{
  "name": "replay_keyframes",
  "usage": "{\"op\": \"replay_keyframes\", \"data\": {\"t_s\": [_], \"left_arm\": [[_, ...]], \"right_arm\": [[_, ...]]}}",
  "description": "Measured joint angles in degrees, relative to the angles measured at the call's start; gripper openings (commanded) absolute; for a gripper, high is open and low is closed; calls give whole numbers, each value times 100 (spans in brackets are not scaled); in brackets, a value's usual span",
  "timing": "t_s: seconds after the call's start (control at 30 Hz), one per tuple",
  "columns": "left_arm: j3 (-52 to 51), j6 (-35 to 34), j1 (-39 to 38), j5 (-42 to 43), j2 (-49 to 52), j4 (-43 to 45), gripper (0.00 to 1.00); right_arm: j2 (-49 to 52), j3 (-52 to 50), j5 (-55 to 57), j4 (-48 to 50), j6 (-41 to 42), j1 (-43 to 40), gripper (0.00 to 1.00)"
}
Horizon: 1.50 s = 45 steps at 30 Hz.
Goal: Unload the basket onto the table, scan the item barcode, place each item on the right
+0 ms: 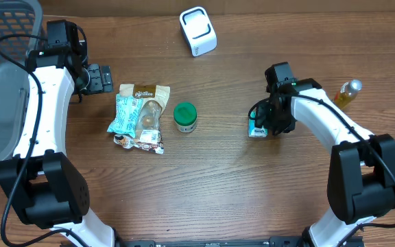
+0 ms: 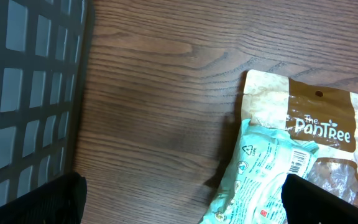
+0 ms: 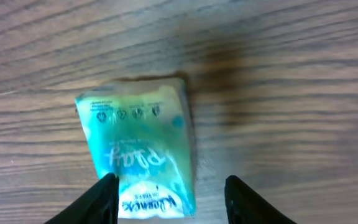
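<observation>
Right gripper [image 3: 174, 194] sits low over the small teal packet [image 3: 135, 140], jaws partway apart, straddling it but not squeezing. Packet's flat on the wood, right of centre in the overhead frame. My guess: this is the grab step. Next it needs to close, lift, and turn the barcode toward the white scanner [image 1: 197, 31] at top middle. Left gripper [image 2: 179, 202] gapes wide, holding nothing.

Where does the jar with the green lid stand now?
In the overhead view the green-lidded jar stands centrally, just right of the snack pouches and left of the teal packet.
</observation>
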Motion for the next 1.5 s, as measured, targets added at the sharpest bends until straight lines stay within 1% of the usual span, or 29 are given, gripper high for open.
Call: {"op": "replay_keyframes", "data": {"t_s": [0.13, 0.3, 0.4, 0.47, 0.53, 0.57, 0.73, 0.77, 0.83, 0.87, 0.9, 1.07, 1.13, 1.17, 1.2, 1.27, 1.33, 1.43, 1.5], "left_arm": [[0, 0, 0, -2, 0, 0, 100], [0, 0, 0, -2, 0, 2, 100], [0, 0, 0, -2, 0, 2, 100], [0, 0, 0, -2, 0, 0, 99], [0, 0, 0, -2, 0, 0, 100], [0, 0, 0, -2, 0, 0, 100], [0, 0, 0, 0, 0, 0, 100], [0, 0, 0, -2, 0, 2, 100], [0, 0, 0, -2, 0, 2, 100], [0, 0, 0, -2, 0, 0, 100], [0, 0, -2, 0, 0, 0, 100], [0, 0, -2, -2, 0, 2, 99], [0, -2, -2, -2, 0, 0, 100], [0, 0, -2, -2, 0, 2, 99], [0, 0, -2, 0, 0, 0, 100], [0, 0, -2, -2, 0, 0, 99], [0, 0, -2, -2, 0, 0, 100], [0, 0, -2, 0, 0, 2, 100], [0, 0, -2, -2, 0, 0, 100]], "right_arm": [[0, 271, 76, -85, -107, 286, 50], [0, 284, 599, -72, -192, 962, 52], [0, 271, 874, 61, -214, 1222, 52], [0, 238, 1047, 177, -227, 1298, 53], [0, 177, 1217, 291, -236, 1309, 59], [0, 144, 1300, 332, -232, 1305, 61], [0, 114, 1392, 378, -245, 1145, 61], [0, 114, 1360, 343, -254, 1088, 64], [0, 114, 1276, 260, -247, 964, 83], [0, 114, 1226, 216, -205, 894, 96], [0, 111, 1185, 186, -212, 839, 100], [0, 109, 1023, 164, -249, 612, 100], [0, 109, 800, 168, -249, 426, 91], [0, 109, 693, 164, -260, 332, 81], [0, 109, 452, 162, -269, 168, 74], [0, 109, 243, 131, -297, -37, 52], [0, 109, 50, 59, -295, -254, 38], [0, 109, -114, -22, -273, -459, 23], [0, 107, -188, -50, -293, -487, 23]]}}
